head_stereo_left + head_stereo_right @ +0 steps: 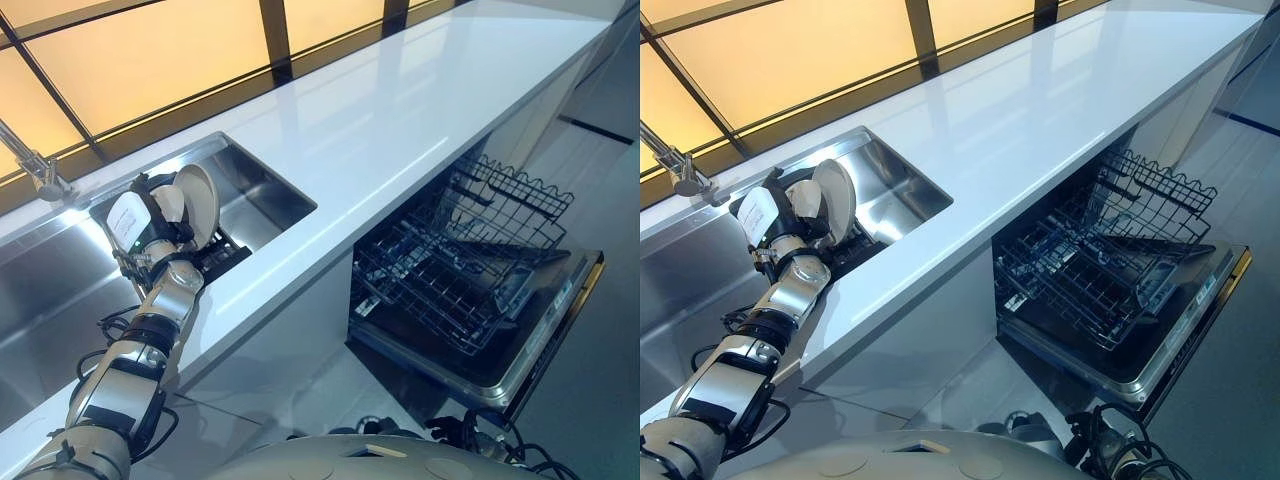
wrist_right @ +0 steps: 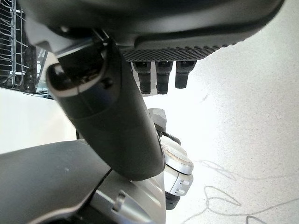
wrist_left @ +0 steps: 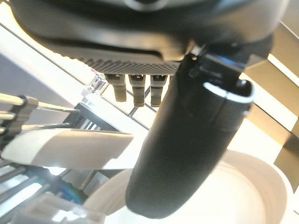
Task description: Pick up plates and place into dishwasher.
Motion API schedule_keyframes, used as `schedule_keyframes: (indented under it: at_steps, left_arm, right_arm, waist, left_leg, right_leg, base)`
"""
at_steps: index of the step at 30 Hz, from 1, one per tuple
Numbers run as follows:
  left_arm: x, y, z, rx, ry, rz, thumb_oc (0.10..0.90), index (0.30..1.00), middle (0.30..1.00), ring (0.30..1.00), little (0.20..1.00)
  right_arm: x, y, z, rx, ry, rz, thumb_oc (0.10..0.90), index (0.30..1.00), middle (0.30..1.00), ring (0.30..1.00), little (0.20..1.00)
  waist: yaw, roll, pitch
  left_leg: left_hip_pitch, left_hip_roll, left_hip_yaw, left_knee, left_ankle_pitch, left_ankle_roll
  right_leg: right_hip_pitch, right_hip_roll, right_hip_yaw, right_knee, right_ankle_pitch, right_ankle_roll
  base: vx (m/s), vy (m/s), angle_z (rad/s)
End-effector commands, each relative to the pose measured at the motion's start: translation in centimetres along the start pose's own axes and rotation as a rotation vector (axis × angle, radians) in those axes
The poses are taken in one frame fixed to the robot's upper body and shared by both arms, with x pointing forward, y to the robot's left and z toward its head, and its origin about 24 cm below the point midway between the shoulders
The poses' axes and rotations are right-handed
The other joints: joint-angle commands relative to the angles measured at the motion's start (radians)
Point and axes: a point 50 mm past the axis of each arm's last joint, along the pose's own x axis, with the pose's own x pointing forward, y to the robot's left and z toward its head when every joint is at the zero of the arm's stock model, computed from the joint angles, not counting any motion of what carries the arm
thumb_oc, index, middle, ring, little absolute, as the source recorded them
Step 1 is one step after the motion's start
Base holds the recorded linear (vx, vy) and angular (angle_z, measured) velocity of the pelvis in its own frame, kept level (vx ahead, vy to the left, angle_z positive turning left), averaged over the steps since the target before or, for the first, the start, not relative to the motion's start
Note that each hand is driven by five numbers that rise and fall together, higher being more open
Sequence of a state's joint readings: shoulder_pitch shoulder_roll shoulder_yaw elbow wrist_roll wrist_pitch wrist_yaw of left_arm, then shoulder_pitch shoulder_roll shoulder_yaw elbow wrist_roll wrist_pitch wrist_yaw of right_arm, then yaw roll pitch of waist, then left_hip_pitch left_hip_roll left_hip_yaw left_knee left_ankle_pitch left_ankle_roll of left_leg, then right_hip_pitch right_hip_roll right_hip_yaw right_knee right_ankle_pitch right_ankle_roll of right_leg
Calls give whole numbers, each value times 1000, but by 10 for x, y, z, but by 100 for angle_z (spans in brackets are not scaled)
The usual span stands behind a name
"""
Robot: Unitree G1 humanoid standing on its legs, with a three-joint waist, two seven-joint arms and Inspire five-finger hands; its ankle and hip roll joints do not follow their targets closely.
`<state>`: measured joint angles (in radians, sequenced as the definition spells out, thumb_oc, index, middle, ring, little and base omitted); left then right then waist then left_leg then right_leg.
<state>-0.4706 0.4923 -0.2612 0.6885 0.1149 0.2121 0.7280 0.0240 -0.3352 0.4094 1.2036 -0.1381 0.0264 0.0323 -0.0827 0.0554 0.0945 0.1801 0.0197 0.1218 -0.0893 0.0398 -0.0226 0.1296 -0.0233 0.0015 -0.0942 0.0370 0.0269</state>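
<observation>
A white plate [image 1: 202,203] stands upright at the sink's right end, above a black dish rack [image 1: 228,254]. My left hand [image 1: 150,225] is right beside it on its left. In the left wrist view the thumb [image 3: 187,154] lies across the plate's face [image 3: 252,191], while the fingers [image 3: 136,88] stand straight beyond it, not curled round it. A second plate [image 3: 65,149] shows edge-on in the rack. The dishwasher [image 1: 520,350] stands open to the right, its wire rack [image 1: 455,265] pulled out over the door. My right hand [image 2: 117,116] hangs relaxed above the floor.
The steel sink [image 1: 270,195] is sunk into a long white counter [image 1: 400,120]. A tap [image 1: 38,168] rises at the sink's far left. The dishwasher's lowered door [image 1: 545,345] juts into the floor space below the counter.
</observation>
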Motion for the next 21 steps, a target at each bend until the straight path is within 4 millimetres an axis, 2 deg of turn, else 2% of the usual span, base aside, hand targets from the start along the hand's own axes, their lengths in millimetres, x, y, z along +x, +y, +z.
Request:
schedule_keyframes:
  at_steps: [1,4,5,7,8,13,21]
  left_arm:
    - [37,41,41,-68,-123,121,800,900,900,900,900]
    - [42,44,36,-49,-67,68,800,900,900,900,900]
    - [43,44,34,-45,-57,51,751,858,858,858,851]
    - [45,44,32,-19,-53,11,125,321,321,321,225]
    - [46,44,31,-6,-52,-2,100,300,300,300,200]
    - [52,47,22,90,-18,-78,100,300,300,300,200]
    - [58,59,21,142,-12,-59,100,300,300,300,200]
  right_arm:
    - [1,22,14,-28,-59,83,800,900,900,900,900]
    - [1,21,17,-34,-72,84,800,900,900,900,900]
    - [1,21,17,-36,-75,84,800,900,900,900,900]
    - [1,20,19,-35,-79,80,800,900,900,900,900]
    - [1,20,20,-34,-80,78,800,900,900,900,900]
    - [1,17,19,-34,-76,67,800,900,900,900,900]
    - [1,16,20,-12,-88,68,800,900,900,900,900]
  waist:
    - [-17,-13,-10]
    - [-15,-7,-16]
    - [-15,-6,-17]
    - [-14,-2,-19]
    - [-14,-1,-20]
    - [-17,5,-26]
    - [-15,2,-24]
  left_leg:
    - [-49,-66,-34,52,-65,16]
    - [-48,-69,-39,51,-67,16]
    - [-48,-70,-40,51,-68,16]
    - [-45,-72,-44,51,-69,16]
    - [-44,-72,-44,50,-69,16]
    - [-42,-75,-45,47,-70,16]
    - [-48,-75,-48,68,-78,18]
  right_leg:
    - [9,37,-31,25,-41,41]
    - [10,34,-37,31,-49,40]
    - [11,34,-38,32,-50,40]
    - [11,32,-40,35,-53,40]
    - [11,32,-41,35,-54,40]
    - [9,29,-43,40,-57,42]
    - [9,25,-41,45,-59,41]
  base:
    - [0,0,0]
    - [0,0,0]
    - [0,0,0]
    - [0,0,0]
    - [0,0,0]
    - [-3,10,1]
    - [-31,-1,2]
